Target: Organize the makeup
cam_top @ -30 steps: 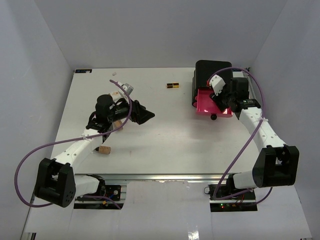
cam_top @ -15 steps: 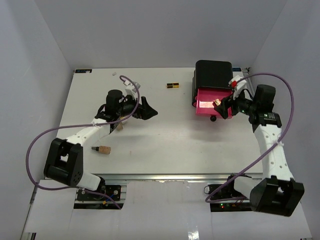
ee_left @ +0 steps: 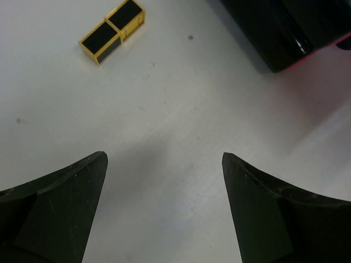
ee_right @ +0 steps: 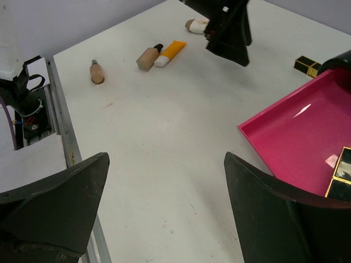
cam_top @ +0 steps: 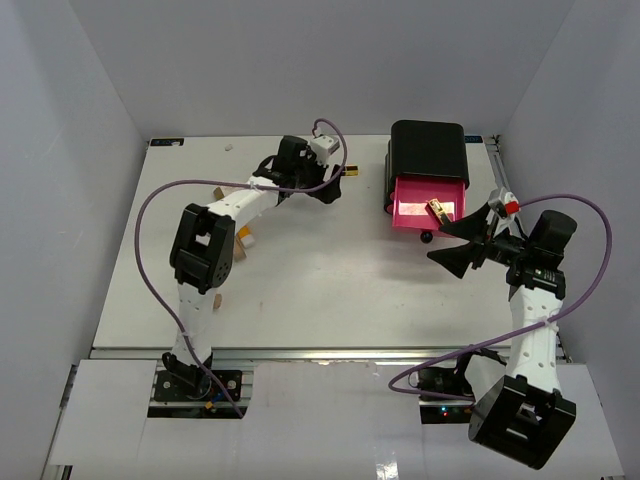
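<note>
My left gripper is open and empty at the far middle of the table; in its wrist view bare table lies between the fingers. A black-and-gold tube lies just beyond it, also seen from above. A second black-and-gold tube lies in the open pink drawer, at the drawer's near corner in the right wrist view. My right gripper is open and empty in front of the drawer. An orange tube with a white cap, a tan cylinder and a beige-white oval piece lie on the left half.
The black box stands at the far right with its pink drawer pulled out towards me. A tan bottle with a dark cap lies next to the orange tube. The left arm covers part of the left-side items from above.
</note>
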You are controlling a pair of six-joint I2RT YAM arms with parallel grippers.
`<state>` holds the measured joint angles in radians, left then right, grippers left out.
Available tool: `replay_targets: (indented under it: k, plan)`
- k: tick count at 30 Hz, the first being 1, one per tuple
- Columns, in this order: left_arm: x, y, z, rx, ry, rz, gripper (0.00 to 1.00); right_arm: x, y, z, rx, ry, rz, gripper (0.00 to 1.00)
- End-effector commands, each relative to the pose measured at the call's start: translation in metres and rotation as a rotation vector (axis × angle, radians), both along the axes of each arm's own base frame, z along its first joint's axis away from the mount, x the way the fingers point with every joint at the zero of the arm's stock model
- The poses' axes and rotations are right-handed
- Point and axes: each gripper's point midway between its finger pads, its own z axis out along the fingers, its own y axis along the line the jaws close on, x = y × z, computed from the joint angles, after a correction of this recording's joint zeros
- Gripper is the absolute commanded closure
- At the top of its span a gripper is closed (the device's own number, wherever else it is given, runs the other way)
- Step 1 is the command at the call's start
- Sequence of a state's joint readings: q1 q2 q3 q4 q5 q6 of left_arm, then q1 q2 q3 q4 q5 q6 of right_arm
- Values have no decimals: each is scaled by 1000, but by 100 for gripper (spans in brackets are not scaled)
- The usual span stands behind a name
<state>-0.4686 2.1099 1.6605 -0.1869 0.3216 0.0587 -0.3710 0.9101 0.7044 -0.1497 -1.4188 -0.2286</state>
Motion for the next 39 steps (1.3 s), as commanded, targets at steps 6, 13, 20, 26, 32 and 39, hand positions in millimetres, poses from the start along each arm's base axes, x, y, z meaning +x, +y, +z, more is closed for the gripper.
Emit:
replay_targets:
  k: [6,13,20,26,32,39]
  plan:
    - [64,-42,21,54,-418,-339,8,-21,10,12,25,-68,120,8]
    - [96,-53,8,17,-551,-403,13,-19,9,8,35,-47,121,8]
    - [118,-45,4,3,-652,-400,14,-20,9,9,37,-45,126,8]
    - [125,-41,-10,-22,-691,-416,17,-19,9,8,40,-41,127,8]
    - [131,-48,-14,-70,-710,-412,24,-18,8,8,39,-37,119,8]
    - [129,-53,-34,-96,-680,-424,27,-18,8,8,42,-29,121,8]
